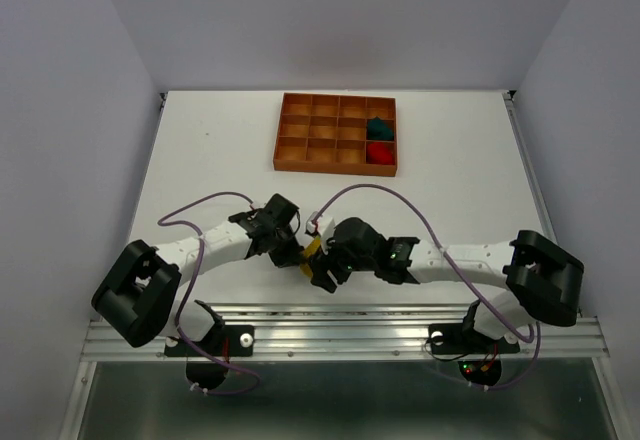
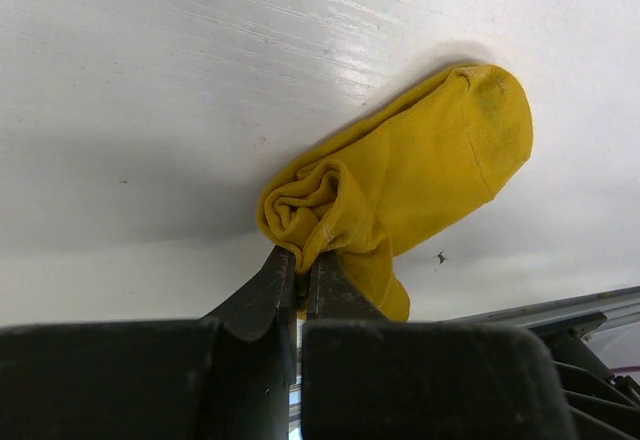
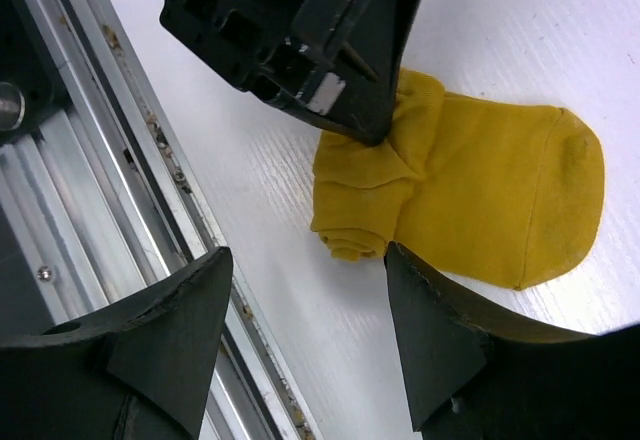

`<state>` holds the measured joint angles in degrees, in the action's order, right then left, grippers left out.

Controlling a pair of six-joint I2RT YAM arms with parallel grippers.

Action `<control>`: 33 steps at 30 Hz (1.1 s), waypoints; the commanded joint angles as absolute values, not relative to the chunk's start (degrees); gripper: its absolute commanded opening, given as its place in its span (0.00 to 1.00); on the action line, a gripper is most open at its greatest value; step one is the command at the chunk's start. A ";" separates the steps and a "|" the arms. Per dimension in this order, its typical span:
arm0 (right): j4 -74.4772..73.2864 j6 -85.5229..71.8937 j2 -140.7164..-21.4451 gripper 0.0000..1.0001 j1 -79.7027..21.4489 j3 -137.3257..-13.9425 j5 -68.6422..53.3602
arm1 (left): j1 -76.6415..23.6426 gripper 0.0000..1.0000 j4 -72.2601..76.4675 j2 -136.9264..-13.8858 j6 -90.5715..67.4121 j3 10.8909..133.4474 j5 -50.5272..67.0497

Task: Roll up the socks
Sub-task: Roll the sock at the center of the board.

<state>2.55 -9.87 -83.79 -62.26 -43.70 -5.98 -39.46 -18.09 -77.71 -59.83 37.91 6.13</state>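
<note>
A yellow sock lies on the white table near the front edge, one end rolled into a small bundle, the toe end flat. My left gripper is shut on the rolled end. In the right wrist view the yellow sock lies just beyond my right gripper, which stands open with its jaws empty, one tip beside the roll. From above, the two grippers meet over the yellow sock. A dark teal sock and a red sock sit bundled in the tray's right-hand compartments.
The orange-brown compartmented tray stands at the back middle of the table. An aluminium rail runs along the front edge, close to the sock. White walls close in the left, right and far sides.
</note>
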 commanded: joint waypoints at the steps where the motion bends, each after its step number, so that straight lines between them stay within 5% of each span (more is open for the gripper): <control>1: 4.04 -5.98 -85.60 0.68 -64.95 -46.67 -0.26 | -40.17 0.00 -23.47 -78.92 -58.36 38.41 3.95; 11: 3.87 -3.08 -89.47 0.68 -69.96 -49.57 10.88 | -40.96 0.00 -22.68 -79.28 -59.06 38.23 4.75; 33: 2.46 -2.20 -90.44 0.67 -71.54 -51.68 12.92 | -40.96 0.00 -22.24 -81.21 -58.36 38.94 5.80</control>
<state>1.43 -3.42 -92.95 -70.65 -49.19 11.53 -40.14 -18.22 -79.77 -59.66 39.27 7.33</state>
